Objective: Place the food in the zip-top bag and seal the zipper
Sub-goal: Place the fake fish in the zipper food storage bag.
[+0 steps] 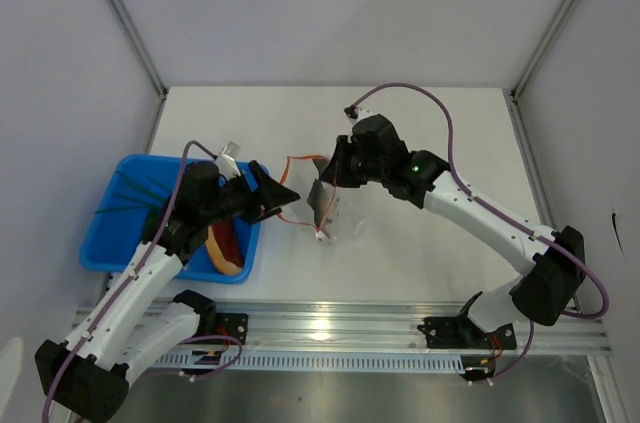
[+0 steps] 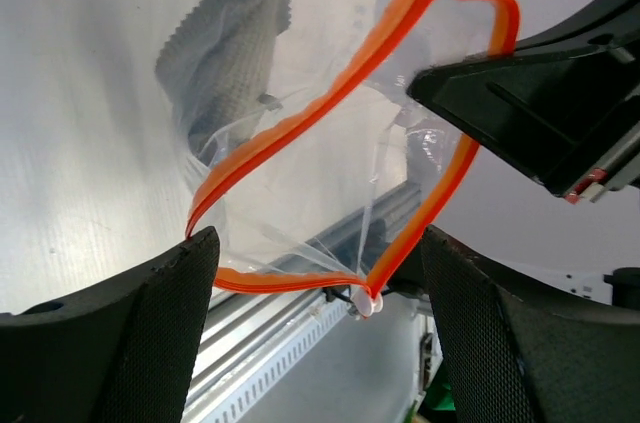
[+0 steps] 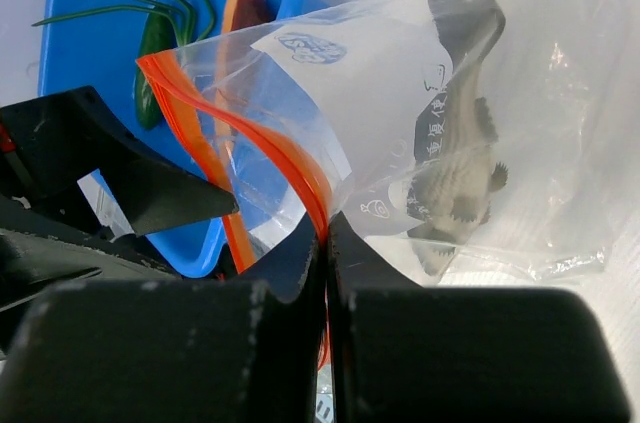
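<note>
The clear zip-top bag (image 1: 340, 211) hangs with its mouth open between my two grippers. Its red-orange zipper (image 2: 330, 108) forms a wide loop. My right gripper (image 3: 327, 233) is shut on one side of the zipper (image 3: 250, 128) and holds the bag (image 3: 400, 73) up. My left gripper (image 2: 318, 243) is open, its fingers (image 2: 150, 323) on either side of the loop's lower corner. A grey toy fish (image 3: 460, 143) lies inside the bag. The dark-red meat slab (image 1: 228, 248) and green stalks (image 1: 125, 198) lie in the blue tray.
The blue tray (image 1: 110, 243) sits at the left of the white table, under my left arm. An aluminium rail (image 1: 330, 323) runs along the near edge. White walls enclose the back and sides.
</note>
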{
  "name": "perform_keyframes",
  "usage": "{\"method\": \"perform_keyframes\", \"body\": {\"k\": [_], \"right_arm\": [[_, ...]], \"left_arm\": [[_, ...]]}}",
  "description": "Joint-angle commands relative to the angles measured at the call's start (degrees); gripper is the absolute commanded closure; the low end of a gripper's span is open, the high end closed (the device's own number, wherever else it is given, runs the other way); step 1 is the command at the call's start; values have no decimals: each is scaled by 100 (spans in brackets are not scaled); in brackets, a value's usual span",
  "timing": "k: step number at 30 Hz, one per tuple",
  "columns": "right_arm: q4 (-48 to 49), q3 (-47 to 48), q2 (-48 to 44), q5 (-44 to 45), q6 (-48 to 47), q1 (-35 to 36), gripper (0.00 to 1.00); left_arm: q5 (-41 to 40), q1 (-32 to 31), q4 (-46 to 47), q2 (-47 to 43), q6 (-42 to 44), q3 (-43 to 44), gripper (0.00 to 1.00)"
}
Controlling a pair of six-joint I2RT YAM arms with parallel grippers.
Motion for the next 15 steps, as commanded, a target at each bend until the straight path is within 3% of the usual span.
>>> {"method": "perform_keyframes", "body": {"k": [1,11,15], "right_arm": [[11,363,10,-21,-144,1,100],[-218,355,-42,164,-355,-16,100],[-200,398,-86,111,-346,-34,100]], "left_arm": [[-339,-37,-482,-46,370,173,17],[-681,-90,-122,-1284,431,-143,30],[-708,-99,-508,-1022,502,-3,31]]}}
